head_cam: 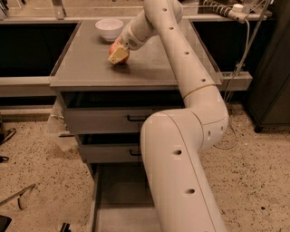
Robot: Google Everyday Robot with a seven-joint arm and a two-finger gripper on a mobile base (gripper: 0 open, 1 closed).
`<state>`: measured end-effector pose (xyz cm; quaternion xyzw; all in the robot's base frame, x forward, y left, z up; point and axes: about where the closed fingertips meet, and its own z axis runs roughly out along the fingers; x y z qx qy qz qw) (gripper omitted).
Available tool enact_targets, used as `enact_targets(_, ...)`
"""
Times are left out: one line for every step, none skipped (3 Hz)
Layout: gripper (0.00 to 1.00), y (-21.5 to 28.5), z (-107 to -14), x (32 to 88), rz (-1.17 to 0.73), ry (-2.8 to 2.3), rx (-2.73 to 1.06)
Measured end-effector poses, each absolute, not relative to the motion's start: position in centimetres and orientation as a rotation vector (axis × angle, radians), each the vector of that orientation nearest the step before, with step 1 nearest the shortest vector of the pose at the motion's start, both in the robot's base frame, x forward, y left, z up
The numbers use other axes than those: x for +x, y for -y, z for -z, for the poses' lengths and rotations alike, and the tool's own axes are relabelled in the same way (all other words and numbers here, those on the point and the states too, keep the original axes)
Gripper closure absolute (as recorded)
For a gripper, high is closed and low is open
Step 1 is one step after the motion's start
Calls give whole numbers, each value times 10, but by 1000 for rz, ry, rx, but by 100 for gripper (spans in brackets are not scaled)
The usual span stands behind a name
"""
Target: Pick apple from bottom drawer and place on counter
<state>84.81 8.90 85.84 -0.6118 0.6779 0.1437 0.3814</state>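
The arm reaches up from the lower right to the counter [86,68], the grey top of the drawer cabinet. My gripper [118,52] is low over the counter's middle, just in front of the white bowl. It is opening around the red apple [113,46], which shows as a red patch behind the yellowish fingers [119,55] and sits at or just above the counter surface. The bottom drawer [118,195] is pulled open at the bottom of the view, and the part of its grey floor that shows is bare. The arm hides its right part.
A white bowl [109,28] stands at the counter's back, close behind the gripper. Two shallower drawers with black handles [136,118] sit slightly open below the counter. Dark shelving flanks the cabinet. A power strip and cable [235,9] hang at the upper right.
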Motion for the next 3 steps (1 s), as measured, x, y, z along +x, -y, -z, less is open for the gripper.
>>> enact_targets(11, -89, -858, 848, -367, -1730, -1561)
enact_targets(0, -89, -858, 848, -367, -1730, -1562)
enact_targets(0, -89, -858, 848, -367, -1730, -1562)
